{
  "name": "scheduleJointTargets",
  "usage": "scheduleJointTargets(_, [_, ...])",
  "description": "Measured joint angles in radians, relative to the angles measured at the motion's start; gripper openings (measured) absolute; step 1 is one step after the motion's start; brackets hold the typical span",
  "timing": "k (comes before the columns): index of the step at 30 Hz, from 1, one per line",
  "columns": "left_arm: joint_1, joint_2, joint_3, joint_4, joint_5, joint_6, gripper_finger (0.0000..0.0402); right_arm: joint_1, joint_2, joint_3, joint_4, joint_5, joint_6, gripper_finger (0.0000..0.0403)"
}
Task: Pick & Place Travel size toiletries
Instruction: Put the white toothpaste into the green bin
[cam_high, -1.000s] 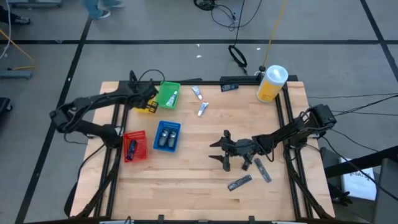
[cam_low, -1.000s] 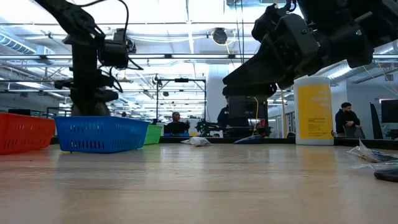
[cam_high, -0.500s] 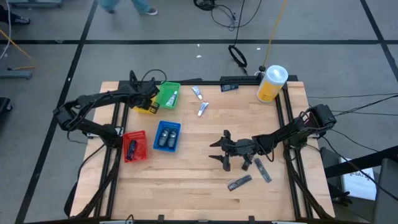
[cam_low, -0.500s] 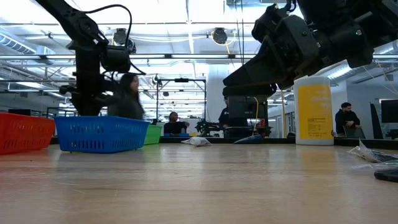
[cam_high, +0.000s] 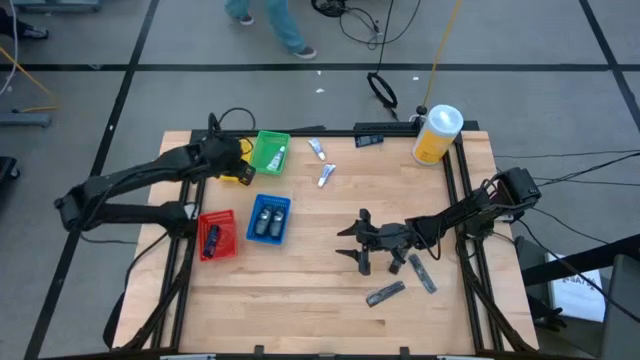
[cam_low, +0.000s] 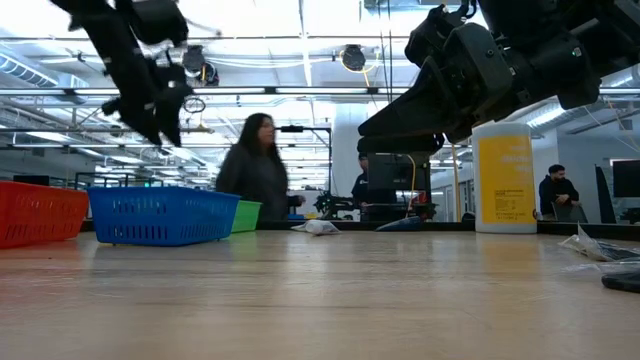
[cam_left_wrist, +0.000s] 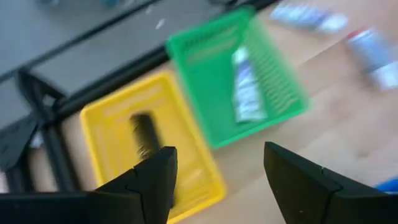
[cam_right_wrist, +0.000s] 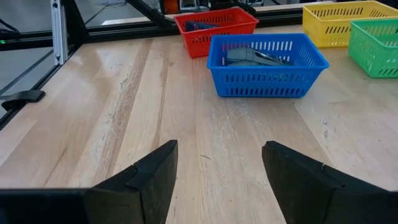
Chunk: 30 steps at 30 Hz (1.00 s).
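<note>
My left gripper (cam_left_wrist: 219, 152) hangs open above the yellow tray (cam_left_wrist: 118, 124), near the table's far left corner (cam_high: 233, 160). A dark oblong piece (cam_left_wrist: 144, 134) lies in that tray. The green tray (cam_left_wrist: 236, 68) beside it holds a white tube (cam_left_wrist: 245, 87). Two more tubes (cam_high: 316, 149) (cam_high: 325, 175) lie on the wood to its right. My right gripper (cam_high: 348, 245) stands open over the middle of the table, nothing between its fingers (cam_right_wrist: 219, 146). Dark pieces (cam_high: 385, 293) (cam_high: 422, 273) lie on the table by its arm.
The blue tray (cam_right_wrist: 267, 59) holds grey pieces, and the red tray (cam_high: 215, 235) holds a dark one. A big yellow container with a white lid (cam_high: 437, 133) stands at the far right. A person (cam_low: 255, 180) walks behind the table. Bare wood lies in front of my right gripper.
My left gripper has risen from the yellow tray, and its arm has swung back toward the table's left edge. A person has walked across the room behind the table. My right arm has kept still.
</note>
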Motion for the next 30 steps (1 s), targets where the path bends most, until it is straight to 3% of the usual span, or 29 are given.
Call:
scheduleJointTargets(7, [-0.127,-0.119,0.000,0.027,0.000,-0.035,0.0239,0.000,0.000,0.000,0.000,0.000,0.001,0.0228])
scheduleJointTargets(15, [-0.225,-0.131,0.000,0.023,-0.054,-0.038,0.0239,0.000,0.000,0.000,0.000,0.000,0.001,0.0228])
scheduleJointTargets(30, [-0.268,-0.131,0.000,0.023,-0.089,-0.041,0.0239,0.000,0.000,0.000,0.000,0.000,0.001,0.0227])
